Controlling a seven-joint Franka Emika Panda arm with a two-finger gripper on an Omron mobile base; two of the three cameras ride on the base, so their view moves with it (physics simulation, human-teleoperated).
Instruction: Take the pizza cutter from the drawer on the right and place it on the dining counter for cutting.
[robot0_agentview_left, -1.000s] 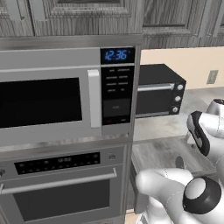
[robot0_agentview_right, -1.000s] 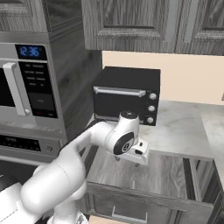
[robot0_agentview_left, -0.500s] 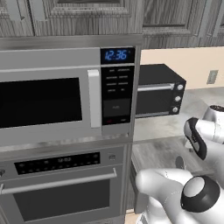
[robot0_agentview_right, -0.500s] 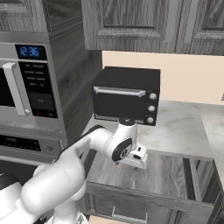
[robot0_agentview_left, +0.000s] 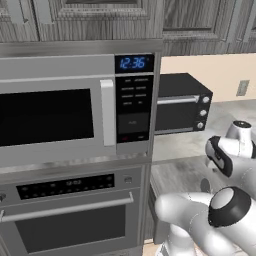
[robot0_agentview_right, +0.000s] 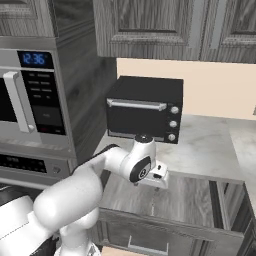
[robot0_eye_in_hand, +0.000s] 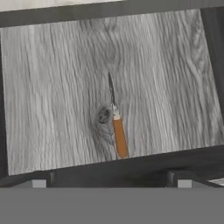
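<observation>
The drawer (robot0_agentview_right: 186, 199) stands pulled out below the worktop, its grey wood-grain inside facing up. On the drawer floor (robot0_eye_in_hand: 57, 87) lies the pizza cutter (robot0_eye_in_hand: 119, 139), with a short orange-brown handle and its thin wheel blade seen edge-on above the handle. My gripper (robot0_eye_in_hand: 109, 183) hangs over the drawer and looks straight down into it, open, its fingertips (robot0_eye_in_hand: 37, 183) set wide apart and nothing between them. From the right base view the gripper (robot0_agentview_right: 156, 179) hovers over the drawer's left part. The dining counter is out of view.
A black toaster oven (robot0_agentview_right: 145, 107) sits on the light grey worktop (robot0_agentview_right: 205, 145) just behind the drawer. A microwave (robot0_agentview_left: 60, 115) and a wall oven (robot0_agentview_left: 70, 215) fill the tall unit on the left. Wall cabinets (robot0_agentview_right: 165, 25) hang overhead.
My hand has sunk a little and shifted slightly left over the open drawer. The jaws have stayed wide apart.
</observation>
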